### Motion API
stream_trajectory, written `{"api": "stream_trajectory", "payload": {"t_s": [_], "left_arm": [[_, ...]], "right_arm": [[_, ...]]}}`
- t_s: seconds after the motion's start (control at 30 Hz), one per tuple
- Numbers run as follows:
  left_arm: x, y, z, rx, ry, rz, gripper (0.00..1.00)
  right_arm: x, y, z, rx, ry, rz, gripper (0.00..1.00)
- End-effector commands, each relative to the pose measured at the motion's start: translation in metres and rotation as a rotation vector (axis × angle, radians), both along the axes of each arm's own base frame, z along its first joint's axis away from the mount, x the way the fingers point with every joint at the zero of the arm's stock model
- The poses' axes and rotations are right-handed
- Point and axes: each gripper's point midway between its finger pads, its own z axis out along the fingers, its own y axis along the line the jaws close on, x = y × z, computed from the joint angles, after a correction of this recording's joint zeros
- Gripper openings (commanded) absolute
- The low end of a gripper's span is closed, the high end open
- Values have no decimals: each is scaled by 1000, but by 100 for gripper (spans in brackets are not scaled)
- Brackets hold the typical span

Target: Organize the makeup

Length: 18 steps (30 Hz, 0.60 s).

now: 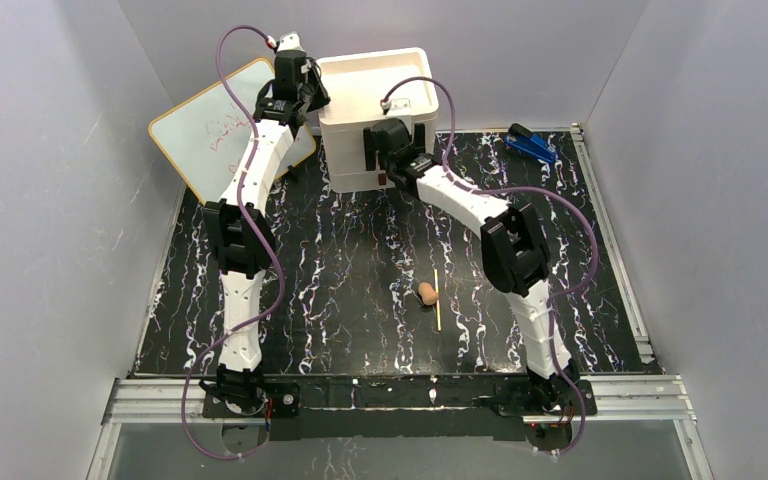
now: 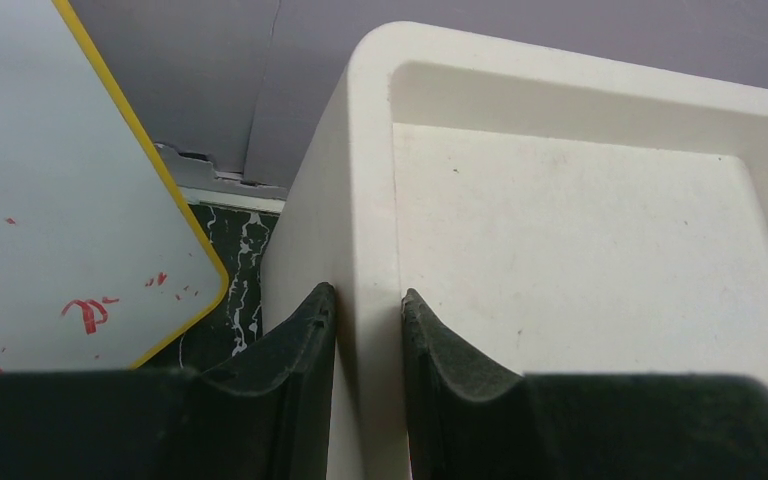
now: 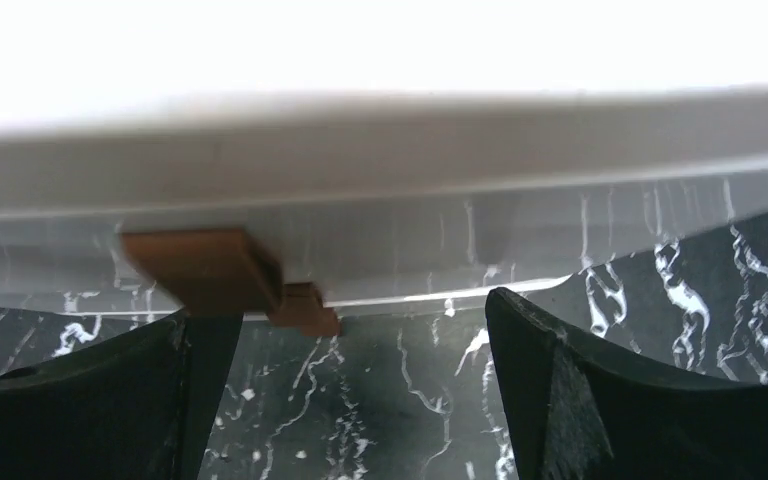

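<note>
Lying on the black, white-veined table (image 1: 340, 260), the tan sponge (image 1: 427, 293) sits at nine o'clock of the yellow stick (image 1: 436, 300). Beyond, right jaws gape before the brown handle (image 3: 205, 270) of the white box (image 1: 345, 150); left jaws clench its rim. Whiteboard (image 1: 210, 130) at eleven, blue clip (image 1: 532, 146) at one, grey walls (image 1: 60, 200) around.

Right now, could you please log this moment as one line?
left gripper: clamped on drawer box wall | right gripper: open at brown handle | sponge, yellow stick: on table
</note>
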Motion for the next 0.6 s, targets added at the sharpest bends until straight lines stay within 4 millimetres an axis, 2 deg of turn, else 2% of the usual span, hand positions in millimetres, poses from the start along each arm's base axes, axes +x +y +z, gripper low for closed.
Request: {"api": "stream_trajectory", "payload": {"t_s": [0.0,0.13,0.3,0.37,0.57], "left_arm": [[-18,-19,-12,2,76,-115,0],[-18,-18,-15,10,83,-110,0],[-17,-18,-17,12,87,-108,0],[-17,-18,-18,10,90,-109,0],[-17,-22,-24,10,99,-117,0]], "right_arm": [[40,6,49,76,-167,12,99],[46,11,45,69,-182,45,99],[34,12,10,87,-139,71,98],[31,11,-5,89,-123,71,95],[34,6,-34,69,-110,39,94]]}}
